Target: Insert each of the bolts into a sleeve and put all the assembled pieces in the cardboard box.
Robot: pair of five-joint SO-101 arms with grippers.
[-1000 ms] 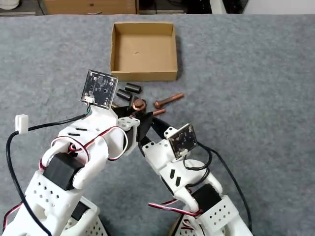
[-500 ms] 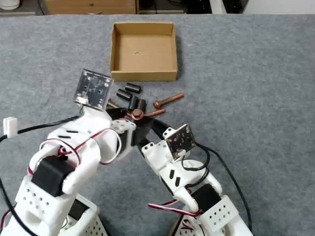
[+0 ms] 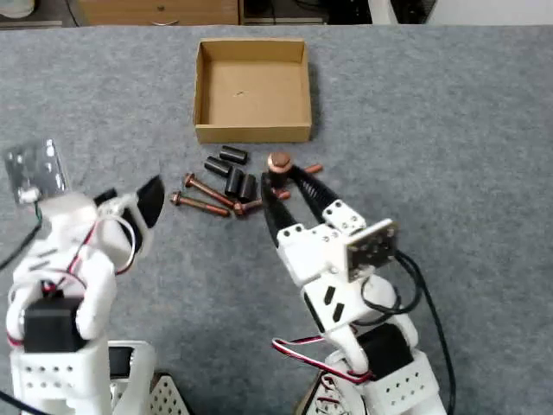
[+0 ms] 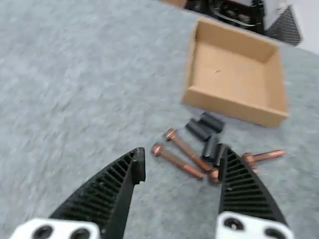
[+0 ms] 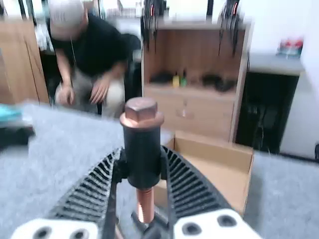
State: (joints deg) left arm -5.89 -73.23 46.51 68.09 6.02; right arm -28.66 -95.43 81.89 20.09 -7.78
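My right gripper (image 3: 281, 179) (image 5: 142, 158) is shut on a black sleeve (image 5: 142, 152) with a copper bolt (image 3: 278, 162) (image 5: 141, 113) through it, held upright above the table just in front of the cardboard box (image 3: 251, 131) (image 5: 218, 158). My left gripper (image 3: 143, 201) (image 4: 182, 158) stands open over the table to the left, holding nothing. Two loose bolts (image 3: 200, 197) (image 4: 177, 161) lie side by side between the arms. Several black sleeves (image 3: 232, 171) (image 4: 203, 128) lie just beyond them, near the box's front wall. Another bolt (image 4: 264, 156) lies past the sleeves.
The box (image 4: 234, 102) has nothing inside. Grey carpet (image 3: 449, 130) stretches free to the right and left of it. Wooden furniture (image 5: 194, 74) stands in the room behind the table.
Both grippers met at the bolt before. The left gripper has let go, opened and pulled back to the left. The right gripper has kept the sleeved bolt and carried it up toward the box.
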